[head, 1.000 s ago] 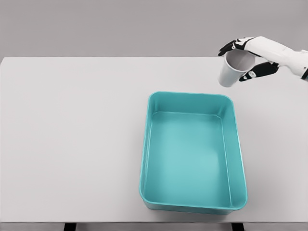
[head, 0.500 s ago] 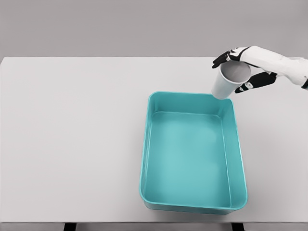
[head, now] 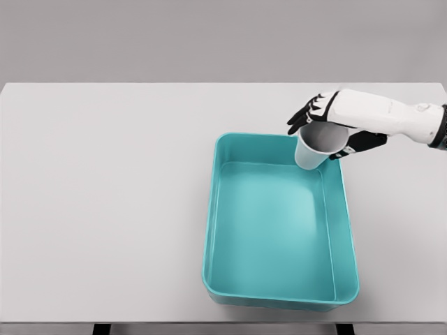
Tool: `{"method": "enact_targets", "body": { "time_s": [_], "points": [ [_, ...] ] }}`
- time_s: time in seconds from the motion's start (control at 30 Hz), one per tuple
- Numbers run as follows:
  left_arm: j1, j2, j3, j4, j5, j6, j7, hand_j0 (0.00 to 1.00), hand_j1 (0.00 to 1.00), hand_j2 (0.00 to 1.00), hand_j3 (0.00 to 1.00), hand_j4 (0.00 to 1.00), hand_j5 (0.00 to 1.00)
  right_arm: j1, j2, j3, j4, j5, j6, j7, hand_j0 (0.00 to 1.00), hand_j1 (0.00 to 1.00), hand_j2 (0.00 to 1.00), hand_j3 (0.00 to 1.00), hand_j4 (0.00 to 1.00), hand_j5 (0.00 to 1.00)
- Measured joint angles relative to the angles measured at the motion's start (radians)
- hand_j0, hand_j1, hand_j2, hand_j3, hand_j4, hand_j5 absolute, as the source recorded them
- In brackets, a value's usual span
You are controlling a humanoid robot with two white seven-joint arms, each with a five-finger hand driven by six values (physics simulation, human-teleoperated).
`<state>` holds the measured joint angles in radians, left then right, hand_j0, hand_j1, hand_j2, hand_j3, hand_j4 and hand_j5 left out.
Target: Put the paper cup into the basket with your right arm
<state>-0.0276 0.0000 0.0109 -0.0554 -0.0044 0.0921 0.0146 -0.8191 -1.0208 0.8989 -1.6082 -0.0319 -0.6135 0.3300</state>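
Gripping the paper cup (head: 312, 149) over the basket's (head: 276, 299) far right corner, the right hand (head: 340, 118) risks dropping it onto the rim if released here.

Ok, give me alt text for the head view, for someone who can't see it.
The robot's right hand holds a white paper cup, fingers wrapped around its rim, above the far right corner of an empty teal basket. The basket sits on a plain white table; the left arm is out of view.

A single head camera looks steeply down on the table (head: 105, 209) from nearby.
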Motion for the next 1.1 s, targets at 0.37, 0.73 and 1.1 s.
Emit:
{"method": "enact_targets", "body": {
  "time_s": [0.37, 0.73, 1.1],
  "points": [
    [0.0, 0.0, 0.0, 0.0, 0.0, 0.0, 0.0, 1.0, 1.0, 1.0, 1.0, 1.0, 1.0, -0.02, 0.015, 0.028, -0.049, 0.248, 0.0, 0.0, 0.74, 0.74, 0.74, 0.74, 0.74, 0.74],
    [0.0, 0.0, 0.0, 0.0, 0.0, 0.0, -0.001, 1.0, 1.0, 1.0, 1.0, 1.0, 1.0, -0.147, 0.037, 0.139, -0.113, 0.393, 0.001, 0.004, 0.86, 0.86, 0.86, 0.86, 0.86, 0.86],
    [0.0, 0.0, 0.0, 0.0, 0.0, 0.0, -0.001, 1.0, 1.0, 1.0, 1.0, 1.0, 1.0, -0.192, 0.021, 0.169, -0.124, 0.409, 0.001, -0.008, 1.0, 1.0, 1.0, 1.0, 1.0, 1.0]
  ]
}}
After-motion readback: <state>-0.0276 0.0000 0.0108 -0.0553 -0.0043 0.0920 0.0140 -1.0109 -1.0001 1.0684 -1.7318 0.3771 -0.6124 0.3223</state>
